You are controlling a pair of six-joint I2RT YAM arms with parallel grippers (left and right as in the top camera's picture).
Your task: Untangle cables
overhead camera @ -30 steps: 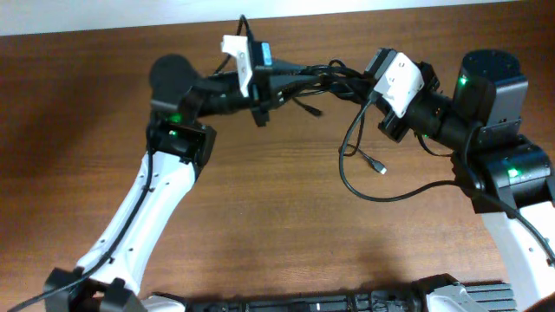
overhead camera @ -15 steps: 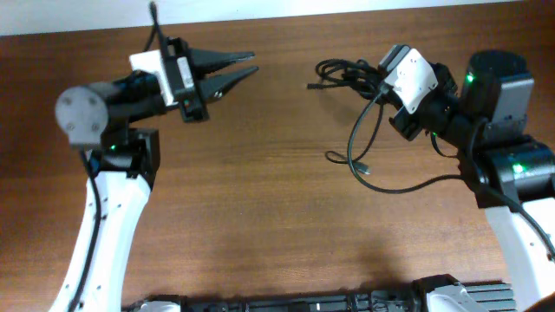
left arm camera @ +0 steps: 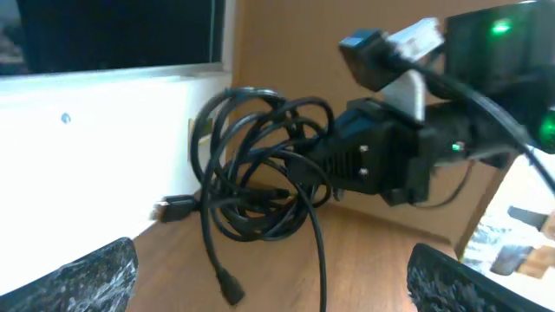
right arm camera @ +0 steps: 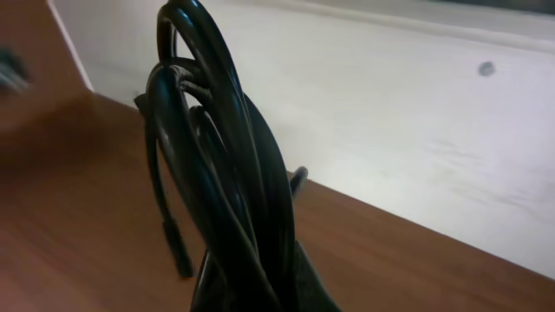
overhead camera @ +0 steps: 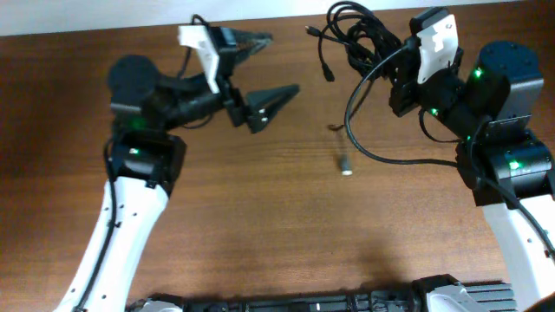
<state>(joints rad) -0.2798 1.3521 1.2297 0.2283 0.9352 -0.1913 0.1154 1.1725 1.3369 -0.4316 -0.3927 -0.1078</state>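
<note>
Up at the far right of the desk [overhead camera: 260, 208], the right gripper [overhead camera: 390, 57] is closed on the cables [overhead camera: 357, 33]. They form a tangled black bundle of loops lifted clear of the wood, close to the white wall [overhead camera: 87, 13] along the far edge. Seen from the left wrist, the same cables [left arm camera: 260, 178] jut out to the left of the right gripper [left arm camera: 351, 160] with their coils overlapping. One connector [left arm camera: 173, 208] sticks out to the left, and another dangles below on a single strand. The right wrist camera looks straight along the clamped cables [right arm camera: 230, 182], which rise as a tight upright sheaf from the bottom edge of its view, and a thin strand hangs to their left. A black wire [overhead camera: 348, 126] sweeps from beside the right gripper toward the near side and curves back to the right under the right arm. A small pale-tipped plug [overhead camera: 347, 166] shows near the middle of the desk; whether it lies on the wood or hangs just above it cannot be told. The left gripper [overhead camera: 283, 62] is well apart from the cables, to their left, with its jaws spread wide and nothing between them. Its two dark fingers [left arm camera: 91, 273] show at the lower corners of its own camera view, pointed toward the bundle.
</note>
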